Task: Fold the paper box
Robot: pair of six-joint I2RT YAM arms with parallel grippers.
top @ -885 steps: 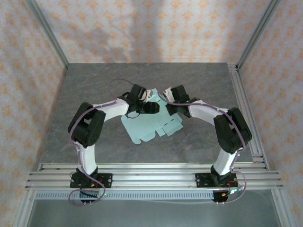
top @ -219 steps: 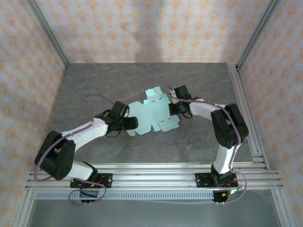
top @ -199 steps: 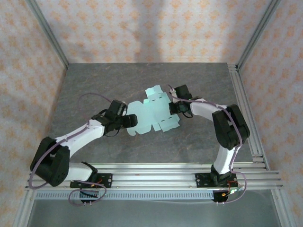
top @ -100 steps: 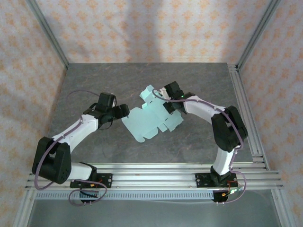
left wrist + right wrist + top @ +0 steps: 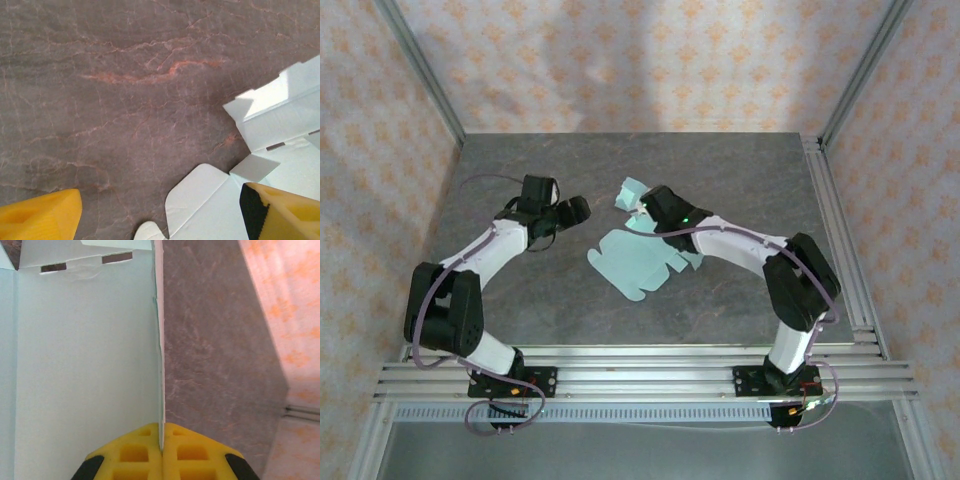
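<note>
Right gripper (image 5: 161, 442) is shut tight, its 2 yellow fingers pinching the thin edge of 1 raised panel of the box (image 5: 85, 365); seen from overhead, this gripper (image 5: 648, 208) is at the box's far end. Left gripper (image 5: 572, 208) has its jaws spread wide and holds nothing; it is over bare table to the left of the box, apart from it, and in its wrist view (image 5: 160, 217) the sheet's edge shows between its fingers. The table (image 5: 620, 160) is a grey, stone-patterned slab with reddish veins. The box (image 5: 635, 262) is a pale mint card sheet, largely unfolded, near the table's middle between the 2 grippers, its near part lying flat with rounded tabs, its far flap lifted. 2 small slots sit along 1 crease.
</note>
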